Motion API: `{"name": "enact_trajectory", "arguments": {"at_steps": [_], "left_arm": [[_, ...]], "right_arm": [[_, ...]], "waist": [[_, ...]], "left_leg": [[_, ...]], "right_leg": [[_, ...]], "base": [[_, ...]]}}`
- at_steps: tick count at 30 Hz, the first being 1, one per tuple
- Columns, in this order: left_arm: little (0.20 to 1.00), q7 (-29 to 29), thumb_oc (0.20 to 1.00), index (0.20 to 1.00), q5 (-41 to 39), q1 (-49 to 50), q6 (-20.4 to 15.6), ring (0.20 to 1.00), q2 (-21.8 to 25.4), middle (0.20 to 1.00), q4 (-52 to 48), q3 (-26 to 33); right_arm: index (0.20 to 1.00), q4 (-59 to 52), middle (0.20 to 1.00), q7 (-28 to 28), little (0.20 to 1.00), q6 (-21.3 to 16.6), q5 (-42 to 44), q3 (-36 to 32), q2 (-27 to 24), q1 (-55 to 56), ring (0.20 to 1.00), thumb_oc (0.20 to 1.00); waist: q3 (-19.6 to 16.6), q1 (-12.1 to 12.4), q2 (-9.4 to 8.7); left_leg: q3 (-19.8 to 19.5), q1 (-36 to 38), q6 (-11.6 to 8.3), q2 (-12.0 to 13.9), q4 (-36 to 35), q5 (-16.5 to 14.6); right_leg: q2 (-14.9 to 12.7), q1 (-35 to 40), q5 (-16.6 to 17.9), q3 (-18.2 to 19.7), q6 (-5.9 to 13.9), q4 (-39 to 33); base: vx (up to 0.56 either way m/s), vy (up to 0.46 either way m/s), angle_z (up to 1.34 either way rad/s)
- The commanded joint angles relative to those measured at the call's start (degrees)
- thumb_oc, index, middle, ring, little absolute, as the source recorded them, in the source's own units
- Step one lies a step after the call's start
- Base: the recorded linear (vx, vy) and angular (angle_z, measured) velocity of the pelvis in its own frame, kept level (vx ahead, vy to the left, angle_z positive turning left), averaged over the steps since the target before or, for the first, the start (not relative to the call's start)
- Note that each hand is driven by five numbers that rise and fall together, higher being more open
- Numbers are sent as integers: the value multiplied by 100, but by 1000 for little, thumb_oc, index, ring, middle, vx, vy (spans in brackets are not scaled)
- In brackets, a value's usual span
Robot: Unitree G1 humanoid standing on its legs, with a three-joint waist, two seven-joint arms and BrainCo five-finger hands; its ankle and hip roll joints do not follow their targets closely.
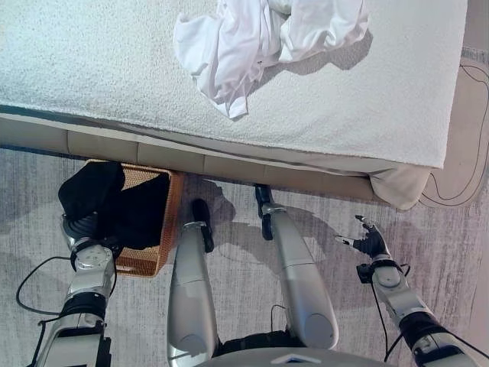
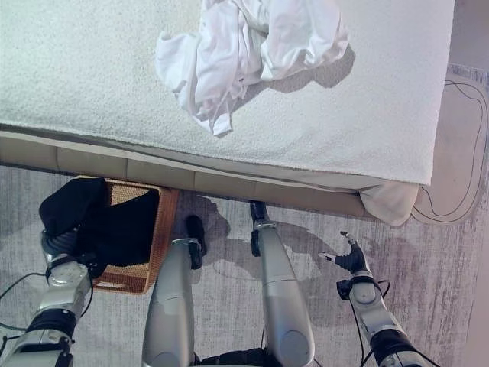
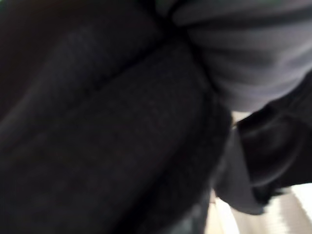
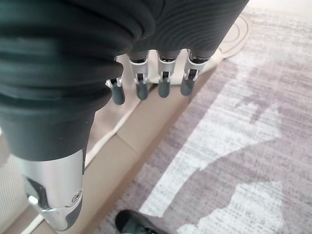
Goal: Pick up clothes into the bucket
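Left hand (image 1: pixel 84 229) sits at the wicker basket (image 1: pixel 170 206) on the floor, buried in the black clothing (image 1: pixel 114 202) there, so can't tell its fingers. White clothes (image 1: pixel 260 38) lie crumpled on the bed (image 1: pixel 92 69). Right hand (image 1: pixel 370 241) hangs over the carpet, fingers relaxed, empty.

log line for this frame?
left hand: under black garment, over wicker basket | right hand: open, idle above rug | white clothes: on bed

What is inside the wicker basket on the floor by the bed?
Dark clothing fills the wicker basket, bulging above its rim where the left hand meets it. The hand's fingers and the basket's bottom are covered by the cloth.
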Motion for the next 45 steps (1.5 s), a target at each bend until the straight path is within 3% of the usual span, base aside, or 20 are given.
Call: {"name": "enact_trajectory", "arguments": {"at_steps": [1, 6, 8, 9, 16, 20, 26, 30, 31, 35, 40, 41, 45], "left_arm": [[200, 336, 200, 200, 93, 88, 198, 200, 429, 200, 400, 29], [200, 399, 200, 200, 254, 96, 382, 200, 412, 200, 478, -32], [953, 423, 953, 953, 211, 129, 489, 953, 358, 953, 658, 27], [1000, 429, 1000, 1000, 234, 120, 545, 1000, 350, 1000, 703, 24], [1000, 527, 1000, 1000, 661, 236, 791, 1000, 346, 1000, 517, 15], [1000, 618, 1000, 1000, 1057, 406, 843, 1000, 370, 1000, -42, 8], [1000, 593, 1000, 1000, 1398, 683, 762, 1000, 196, 1000, -970, -144], [1000, 506, 1000, 1000, 1476, 742, 703, 1000, 97, 1000, -1228, -259], [1000, 414, 1000, 1000, 1409, 799, 594, 1000, -19, 1000, -1437, -341], [1000, 23, 1000, 1000, 641, 924, 145, 1000, -378, 1000, -1818, -557], [1000, -662, 1000, 1000, -880, 902, -489, 1000, -810, 1000, -1895, -1115], [1000, -722, 1000, 1000, -936, 912, -521, 1000, -885, 1000, -1955, -1183], [1000, -1234, 1000, 1000, -2525, 920, -710, 1000, -1534, 1000, -2137, -1487]], "right_arm": [[1000, -190, 1000, -260, 1000, -140, 233, 125, -152, 81, 1000, 1000], [1000, -187, 1000, -287, 1000, -85, 259, 174, -167, 27, 1000, 1000], [1000, -209, 1000, -281, 1000, -58, 272, 186, -175, 9, 1000, 1000], [1000, -216, 1000, -276, 1000, -40, 276, 196, -170, -5, 1000, 1000], [1000, -691, 1000, -441, 1000, -90, 301, -13, -318, -260, 1000, 1000], [1000, -1478, 1000, -808, 1000, -252, 141, -346, -467, -568, 1000, 1000], [1000, -2189, 1000, -1429, 1000, -211, -482, -813, -784, -1262, 1000, 1000], [1000, -2009, 1000, -1512, 1000, -135, -558, -808, -899, -1607, 1000, 1000], [1000, -1707, 1000, -1564, 1000, -42, -614, -761, -1100, -1998, 1000, 1000], [1000, -914, 1000, -1603, 1000, 192, -590, -595, -1638, -2920, 1000, 1000], [1000, 1091, 1000, -1592, 1000, 531, -338, 0, -2336, -4384, 1000, 1000], [1000, 1352, 1000, -1540, 1000, 526, -275, 179, -2389, -4593, 1000, 1000], [1000, 2523, 1000, -1418, 1000, 706, -6, 453, -2748, -5118, 1000, 1000]], "waist": [[-120, -41, -210], [-120, -33, -233], [-120, -17, -238], [-120, -14, -236], [-120, 86, -143], [-120, 170, -26], [-120, 398, 258], [-120, 488, 384], [-120, 591, 491], [-120, 841, 722], [-120, 1128, 949], [-120, 1132, 987], [-120, 1283, 1080]], "left_leg": [[-208, -207, 348, -199, 395, -288], [-229, -307, 362, -200, 474, -322], [-246, -340, 358, -210, 471, -311], [-248, -336, 355, -212, 455, -306], [-276, -106, 315, -281, 94, -163], [-251, 6, 290, -388, -347, 204], [-392, 410, 236, -597, -1018, 478], [-476, 526, 229, -660, -1229, 583], [-561, 636, 218, -735, -1416, 667], [-826, 834, 172, -893, -1775, 877], [-1142, 974, 108, -1020, -2083, 1081], [-1175, 975, 103, -1038, -2118, 1102], [-1345, 958, 49, -1049, -2294, 1255]], "right_leg": [[-204, 204, -299, 139, 273, 58], [-216, 110, -318, 98, 261, 106], [-231, 96, -319, 85, 261, 122], [-241, 100, -320, 76, 264, 114], [-341, 336, -271, -23, 282, -140], [-485, 439, -39, -120, 292, -419], [-678, 807, -58, -338, 328, -609], [-766, 910, -78, -435, 332, -614], [-845, 993, -108, -505, 342, -598], [-1063, 1172, -180, -754, 352, -511], [-1234, 1318, -284, -1059, 325, -410], [-1246, 1319, -291, -1091, 319, -401], [-1302, 1253, -408, -1261, 261, -259]], "base": [[1, 1, -7], [0, 2, -1], [-5, 7, 2], [0, 0, 0], [-10, 14, 7], [-60, 5, 12], [15, -2, 15], [18, -17, 26], [26, -52, 29], [27, -54, 45], [11, -68, 47], [11, -89, 30], [15, -123, 30]]}}
